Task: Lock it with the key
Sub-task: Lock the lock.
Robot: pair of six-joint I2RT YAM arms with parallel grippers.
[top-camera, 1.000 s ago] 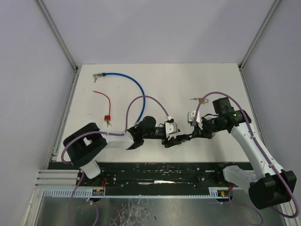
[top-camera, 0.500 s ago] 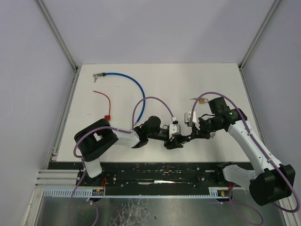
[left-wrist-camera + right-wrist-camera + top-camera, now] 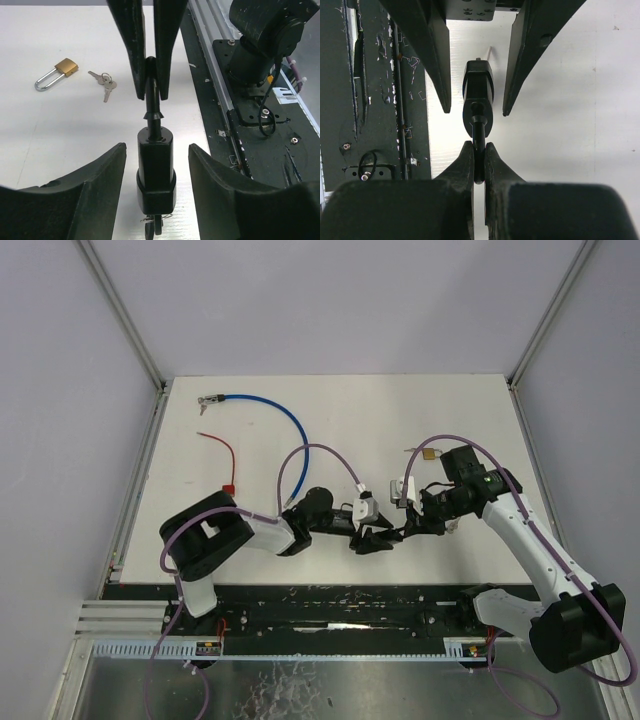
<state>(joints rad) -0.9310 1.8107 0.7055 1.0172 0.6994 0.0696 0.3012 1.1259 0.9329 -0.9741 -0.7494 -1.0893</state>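
Note:
A black lock body [image 3: 156, 170] hangs between both grippers near the table's front edge. Its thin black shaft [image 3: 152, 107] runs to my right gripper [image 3: 479, 147], which is shut on that shaft [image 3: 479, 132]. My left gripper [image 3: 157, 147] stands open around the lock body, with a gap on each side. A black key [image 3: 154, 229] with a wire ring sticks out of the body's near end. From above, the left gripper [image 3: 375, 538] and the right gripper [image 3: 408, 528] meet tip to tip.
A brass padlock [image 3: 56, 73] with a small bunch of keys [image 3: 103, 82] lies on the white table, behind the right arm [image 3: 428, 453]. A blue cable [image 3: 275, 412] and a red cable lock [image 3: 226, 468] lie at the back left. The black base rail [image 3: 340, 605] runs along the near edge.
My left gripper has barely moved, keeping its fingers around the lock body. Its jaws have narrowed slightly. The right gripper has stayed almost in place, still holding the shaft.

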